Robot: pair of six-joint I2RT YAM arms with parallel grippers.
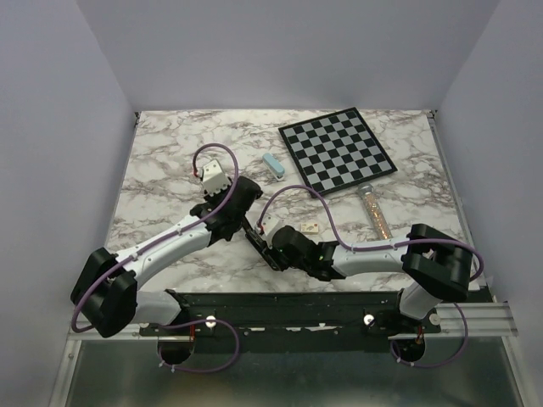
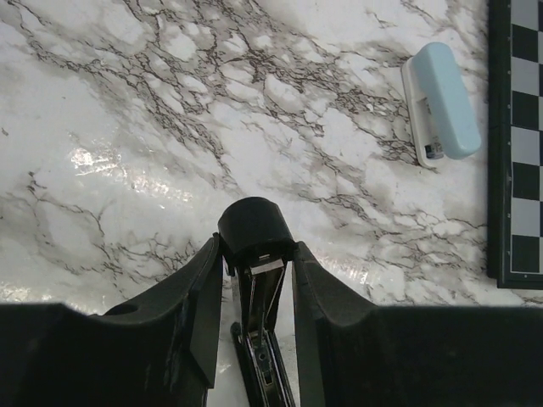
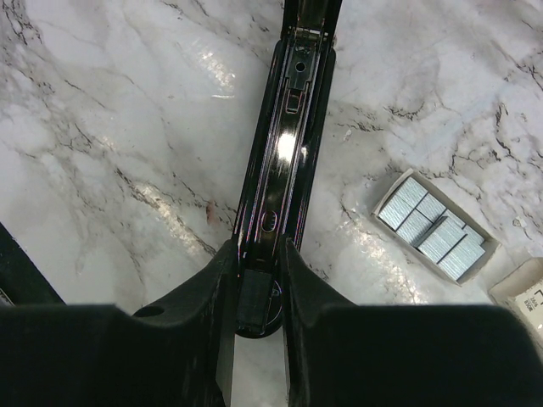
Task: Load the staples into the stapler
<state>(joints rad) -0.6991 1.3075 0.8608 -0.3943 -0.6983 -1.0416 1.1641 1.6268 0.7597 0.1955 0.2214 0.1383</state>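
Left gripper [image 2: 254, 270] and right gripper [image 3: 259, 284] each pinched a stapler [image 3: 287, 144] end; it lay hinged open. Best: left pins it, right fetches staples [image 3: 431, 229], mid-right.

One black stapler [image 3: 284, 170], one chessboard [image 1: 337, 150], one tube [image 1: 374, 212]

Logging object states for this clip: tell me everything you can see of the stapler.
The stapler is slim and glossy black, opened out so the shiny metal channel along its middle faces up; no staples show in it. It stretches over the marble table between the two arms. The right gripper clamps one end, the left gripper the rounded black far end. Whether it rests on the table cannot be told.
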